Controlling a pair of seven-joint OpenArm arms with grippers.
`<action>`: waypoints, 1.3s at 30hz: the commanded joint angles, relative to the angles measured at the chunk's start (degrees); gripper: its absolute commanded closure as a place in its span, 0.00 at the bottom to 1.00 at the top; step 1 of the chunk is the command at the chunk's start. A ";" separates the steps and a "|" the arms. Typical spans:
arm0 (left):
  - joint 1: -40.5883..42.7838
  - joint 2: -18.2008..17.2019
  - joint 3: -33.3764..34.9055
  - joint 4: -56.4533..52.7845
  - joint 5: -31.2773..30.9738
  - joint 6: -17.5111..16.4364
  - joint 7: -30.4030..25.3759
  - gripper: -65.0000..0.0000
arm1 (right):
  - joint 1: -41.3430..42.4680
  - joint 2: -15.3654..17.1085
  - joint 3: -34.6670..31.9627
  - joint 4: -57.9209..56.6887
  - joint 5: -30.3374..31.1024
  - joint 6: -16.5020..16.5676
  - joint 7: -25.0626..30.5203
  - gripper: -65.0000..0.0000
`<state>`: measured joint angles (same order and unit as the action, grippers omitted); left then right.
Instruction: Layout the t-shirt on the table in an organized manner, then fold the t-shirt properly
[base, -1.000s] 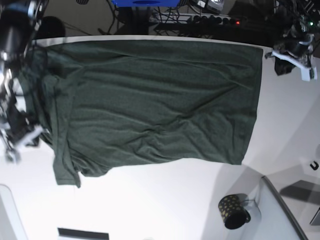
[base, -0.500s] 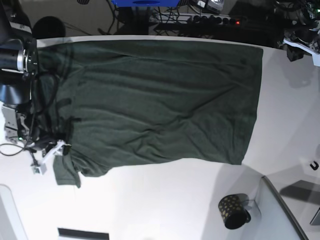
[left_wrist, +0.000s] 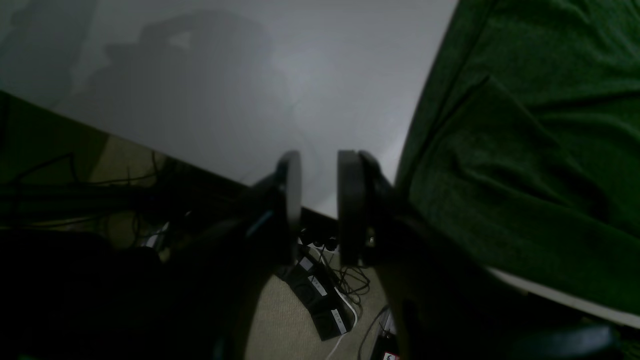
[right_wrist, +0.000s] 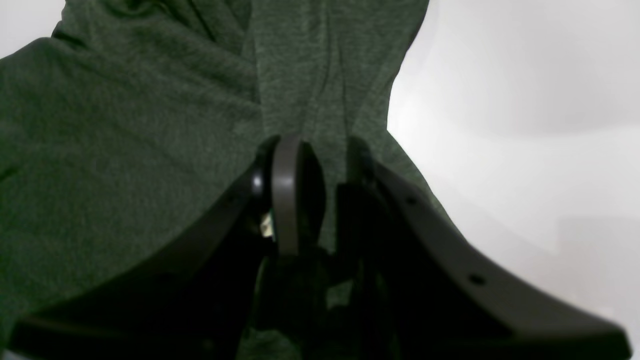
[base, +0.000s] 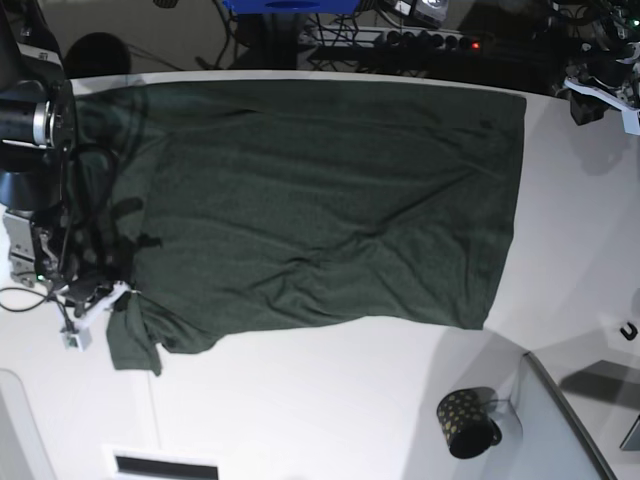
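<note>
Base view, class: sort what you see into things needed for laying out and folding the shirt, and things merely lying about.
Needed:
t-shirt
table
right end effector
left end effector

Lying about:
gold-dotted mug
grey panel

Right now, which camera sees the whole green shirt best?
The base view: the t-shirt lies spread across the table, nearly all in sight. The right wrist view shows only cloth bunched around the right pincer; the left wrist view shows one edge.
</note>
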<state>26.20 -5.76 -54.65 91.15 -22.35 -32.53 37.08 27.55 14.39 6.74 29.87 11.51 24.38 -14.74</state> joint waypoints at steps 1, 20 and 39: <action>0.22 -0.79 -0.25 0.76 -0.46 0.05 -0.99 0.80 | 1.59 0.86 -0.02 0.77 0.40 0.01 1.07 0.80; 0.31 -0.79 -0.60 0.67 -0.46 0.05 -0.99 0.80 | -5.44 0.86 0.42 14.92 0.58 0.01 -2.09 1.00; 0.31 -0.53 -0.51 0.67 -0.46 0.05 -0.99 0.80 | 0.45 0.86 0.07 7.10 0.49 -7.81 -0.69 0.66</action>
<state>26.20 -5.54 -54.72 91.05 -22.33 -32.53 37.10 26.33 14.41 6.74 36.32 11.70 16.86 -16.12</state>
